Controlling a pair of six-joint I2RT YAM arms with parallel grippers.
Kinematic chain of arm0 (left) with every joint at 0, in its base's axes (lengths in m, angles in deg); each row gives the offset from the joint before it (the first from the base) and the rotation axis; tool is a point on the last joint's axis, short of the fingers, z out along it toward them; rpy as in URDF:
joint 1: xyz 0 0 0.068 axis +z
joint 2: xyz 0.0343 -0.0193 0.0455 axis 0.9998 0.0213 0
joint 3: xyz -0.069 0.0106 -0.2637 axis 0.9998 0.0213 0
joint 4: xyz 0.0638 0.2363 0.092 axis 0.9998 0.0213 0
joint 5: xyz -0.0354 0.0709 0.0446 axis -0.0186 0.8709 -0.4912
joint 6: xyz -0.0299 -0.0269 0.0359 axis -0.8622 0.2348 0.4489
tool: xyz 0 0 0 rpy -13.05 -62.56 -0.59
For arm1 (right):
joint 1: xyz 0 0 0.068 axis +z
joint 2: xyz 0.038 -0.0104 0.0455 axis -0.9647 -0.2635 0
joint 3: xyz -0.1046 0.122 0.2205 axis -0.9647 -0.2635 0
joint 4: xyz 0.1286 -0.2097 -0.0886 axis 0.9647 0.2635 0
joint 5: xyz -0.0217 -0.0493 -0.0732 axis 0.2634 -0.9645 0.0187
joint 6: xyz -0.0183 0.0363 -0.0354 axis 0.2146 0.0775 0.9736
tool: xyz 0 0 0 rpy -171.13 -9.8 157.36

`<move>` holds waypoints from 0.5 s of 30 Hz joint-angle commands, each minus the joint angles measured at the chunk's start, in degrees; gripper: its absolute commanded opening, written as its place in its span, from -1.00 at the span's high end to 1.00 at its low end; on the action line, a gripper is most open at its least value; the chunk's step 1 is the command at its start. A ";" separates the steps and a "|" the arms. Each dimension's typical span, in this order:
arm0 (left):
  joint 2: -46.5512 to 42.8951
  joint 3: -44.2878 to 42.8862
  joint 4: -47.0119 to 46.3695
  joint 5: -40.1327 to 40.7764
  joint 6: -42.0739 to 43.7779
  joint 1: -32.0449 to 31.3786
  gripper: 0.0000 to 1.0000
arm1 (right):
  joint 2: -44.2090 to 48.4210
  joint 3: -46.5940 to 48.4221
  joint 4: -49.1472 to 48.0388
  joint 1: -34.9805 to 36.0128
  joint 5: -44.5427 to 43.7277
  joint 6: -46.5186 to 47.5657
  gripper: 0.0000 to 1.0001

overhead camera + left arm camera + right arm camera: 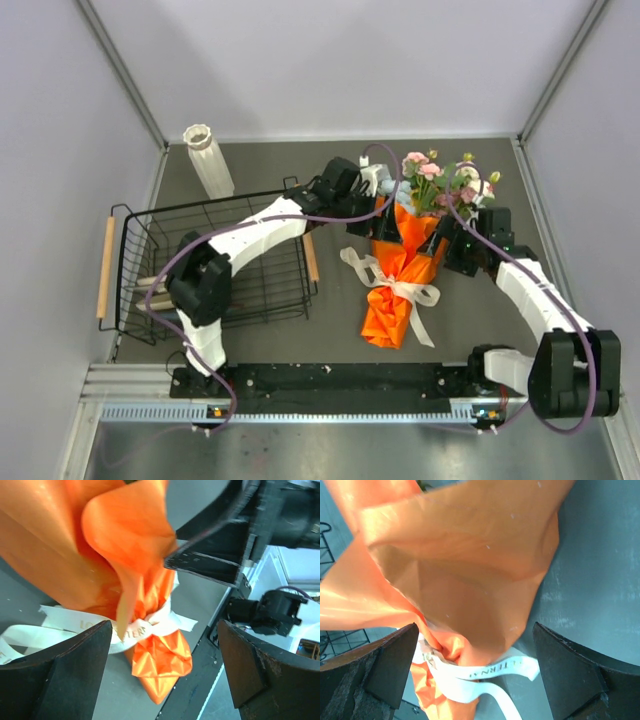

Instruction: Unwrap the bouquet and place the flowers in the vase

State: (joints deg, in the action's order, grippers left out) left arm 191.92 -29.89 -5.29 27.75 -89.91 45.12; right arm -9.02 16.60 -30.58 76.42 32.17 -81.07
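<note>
The bouquet (400, 285) lies on the dark table, its orange wrap tied with a cream-white ribbon (405, 292). Its flowers (445, 180), pink and cream with green leaves, point toward the back. My left gripper (390, 226) stands at the wrap's upper left edge. In its wrist view the left gripper (162, 670) is open wide, with orange paper (125, 545) hanging loose between the fingers (65, 680). At the wrap's right edge is my right gripper (452, 244). Its wrist view shows the right gripper (477, 672) open around the wrap (470, 580) and ribbon (485, 672). The white ribbed vase (208, 160) stands at the back left.
A black wire dish rack (215, 265) with wooden handles sits left of the bouquet, under my left arm. Grey walls close the table at the back and both sides. The arms' black mounting rail (330, 385) runs along the near edge.
</note>
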 commanded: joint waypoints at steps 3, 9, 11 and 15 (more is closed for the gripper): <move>6.91 -2.30 -3.52 -0.95 -1.99 0.68 -0.81 | -5.09 0.04 -13.44 -0.64 5.49 -0.03 -0.97; 7.35 4.47 -14.77 -2.00 -6.12 0.50 -0.90 | -14.85 3.54 -20.05 -0.73 8.48 0.76 -0.97; 9.27 4.04 -16.18 -3.31 -7.87 0.24 -0.91 | -18.44 5.92 -19.79 -0.73 8.92 2.08 -0.97; 12.36 2.10 -19.69 -7.26 -11.48 -1.07 -0.87 | -25.22 15.30 -16.72 -0.64 13.13 1.82 -0.97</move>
State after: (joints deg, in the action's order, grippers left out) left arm 201.84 -25.74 -17.55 25.04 -97.21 45.25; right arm -29.42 22.27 -44.70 76.40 40.61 -80.55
